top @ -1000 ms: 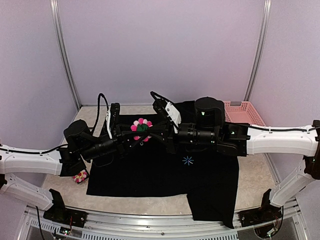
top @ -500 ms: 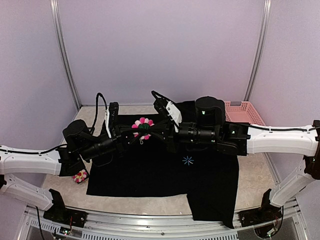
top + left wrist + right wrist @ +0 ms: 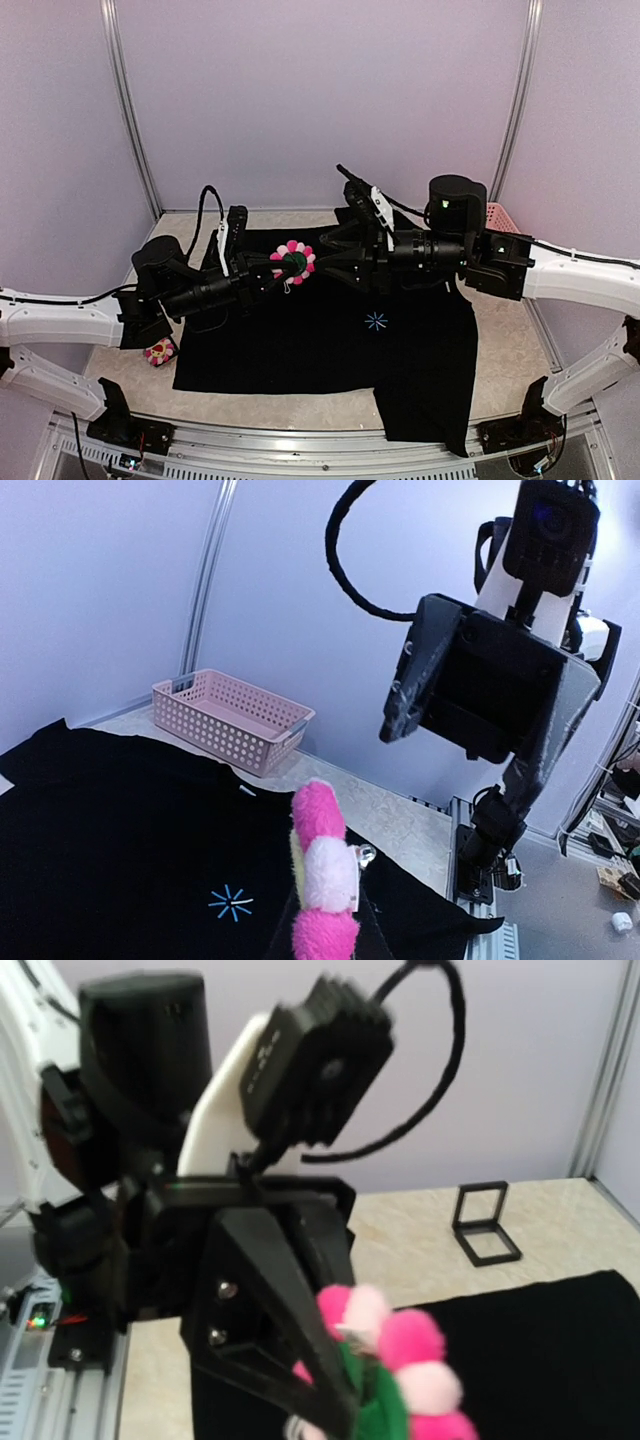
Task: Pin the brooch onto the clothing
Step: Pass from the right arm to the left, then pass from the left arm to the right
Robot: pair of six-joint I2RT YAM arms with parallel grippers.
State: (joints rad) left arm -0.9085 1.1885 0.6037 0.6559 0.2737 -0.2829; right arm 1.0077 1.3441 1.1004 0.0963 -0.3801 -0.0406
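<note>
The brooch [image 3: 293, 262], a pink and white plush flower with a dark green back, hangs in the air above the clothing [image 3: 300, 340], a black T-shirt spread on the table with a light-blue starburst [image 3: 376, 321]. My left gripper [image 3: 283, 266] is shut on the brooch from the left. The left wrist view shows the brooch [image 3: 324, 880] edge-on, with a small metal pin head behind it. In the right wrist view one dark left finger [image 3: 265, 1310] presses against the brooch [image 3: 405, 1365]. My right gripper [image 3: 328, 256] stands open just right of the flower, apart from it, holding nothing.
A second flower brooch [image 3: 160, 352] lies on the table at the shirt's left edge, under the left arm. A pink basket [image 3: 497, 214] stands at the back right behind the right arm. A small black frame [image 3: 483, 1222] stands on the table beyond the shirt.
The left gripper closed on the brooch. The right gripper then opened, let go of it and drew back to the right and upward. The brooch shifted slightly right.
</note>
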